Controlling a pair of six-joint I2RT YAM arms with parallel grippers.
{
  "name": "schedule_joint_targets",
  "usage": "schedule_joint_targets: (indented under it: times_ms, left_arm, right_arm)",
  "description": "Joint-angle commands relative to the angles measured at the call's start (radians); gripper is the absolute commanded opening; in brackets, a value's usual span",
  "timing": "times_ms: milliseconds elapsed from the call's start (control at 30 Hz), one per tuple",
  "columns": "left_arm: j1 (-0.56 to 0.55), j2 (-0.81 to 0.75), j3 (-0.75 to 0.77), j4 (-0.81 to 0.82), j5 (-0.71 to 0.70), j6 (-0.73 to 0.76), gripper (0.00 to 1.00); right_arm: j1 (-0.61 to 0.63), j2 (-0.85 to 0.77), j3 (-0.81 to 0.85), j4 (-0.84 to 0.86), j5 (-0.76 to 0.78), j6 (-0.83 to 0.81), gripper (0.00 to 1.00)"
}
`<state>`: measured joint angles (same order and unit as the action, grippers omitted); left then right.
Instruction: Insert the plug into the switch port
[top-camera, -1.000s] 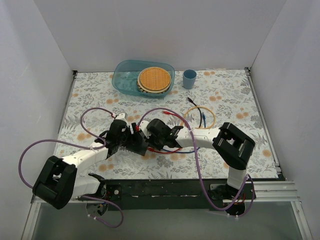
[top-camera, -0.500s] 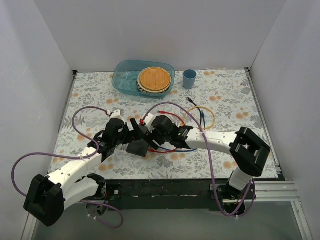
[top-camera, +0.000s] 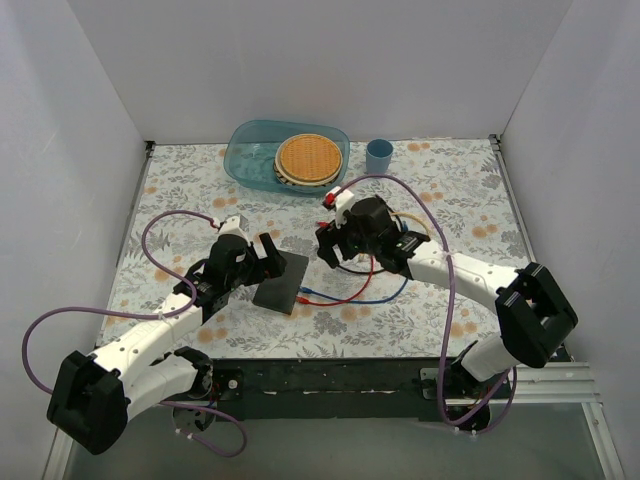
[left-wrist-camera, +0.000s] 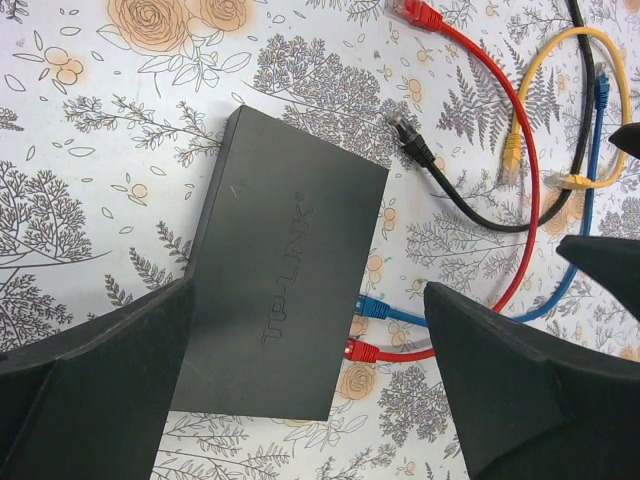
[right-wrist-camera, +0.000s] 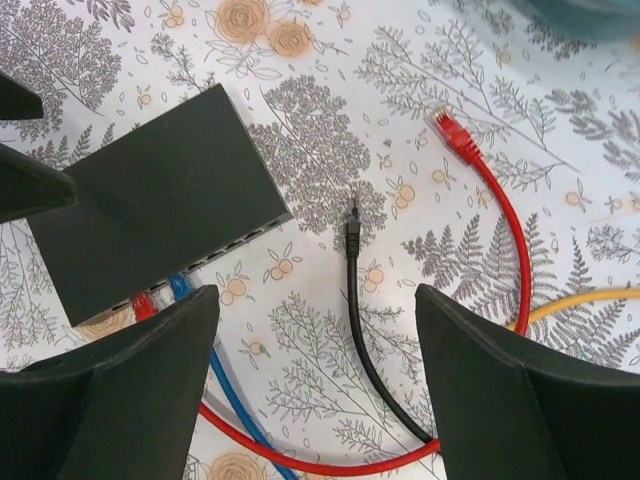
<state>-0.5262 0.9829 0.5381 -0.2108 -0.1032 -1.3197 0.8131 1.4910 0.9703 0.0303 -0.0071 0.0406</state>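
The switch (top-camera: 280, 284) (left-wrist-camera: 280, 290) (right-wrist-camera: 160, 200) is a flat black box lying on the flowered cloth. A red plug (left-wrist-camera: 362, 350) (right-wrist-camera: 142, 303) and a blue plug (left-wrist-camera: 372, 307) (right-wrist-camera: 180, 287) sit against its socket edge. A black plug (left-wrist-camera: 405, 135) (right-wrist-camera: 352, 238) lies loose beside the switch. The red cable's other end (right-wrist-camera: 455, 133) is free. My left gripper (top-camera: 271, 257) (left-wrist-camera: 310, 300) hovers open over the switch and touches nothing. My right gripper (top-camera: 331, 248) (right-wrist-camera: 315, 295) is open above the black cable, to the right of the switch.
A teal tub (top-camera: 250, 160) holding a wicker plate (top-camera: 308, 158) stands at the back, with a blue cup (top-camera: 378, 157) to its right. Yellow (left-wrist-camera: 512, 150), red and blue cables lie tangled right of the switch. Purple arm cables (top-camera: 160, 235) loop over the cloth.
Both grippers have opened. The right arm has pulled back to the right, away from the switch. The left gripper has risen slightly, leaving the switch lying free.
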Motion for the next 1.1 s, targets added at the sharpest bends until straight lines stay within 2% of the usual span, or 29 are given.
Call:
schedule_joint_targets:
  times_ms: [0, 267, 867, 900, 1067]
  left_arm:
    - [-0.005, -0.023, 0.029, -0.009, 0.005, 0.023, 0.98]
    - [-0.005, 0.000, 0.022, 0.017, 0.048, 0.025, 0.98]
    - [-0.005, -0.006, 0.029, 0.040, 0.102, 0.002, 0.98]
    - [-0.005, 0.002, 0.031, 0.039, 0.135, 0.001, 0.98]
    - [-0.005, 0.014, 0.029, 0.050, 0.155, -0.003, 0.98]
  right_arm:
    - [-0.072, -0.029, -0.016, 0.042, -0.188, 0.054, 0.83]
    - [-0.104, 0.037, 0.013, -0.019, -0.202, 0.028, 0.77]
    - [-0.104, -0.072, -0.054, 0.019, -0.197, 0.100, 0.78]
    - [-0.104, -0.078, -0.067, 0.048, -0.197, 0.104, 0.78]
    - [-0.104, -0.058, -0.082, 0.057, -0.194, 0.111, 0.78]
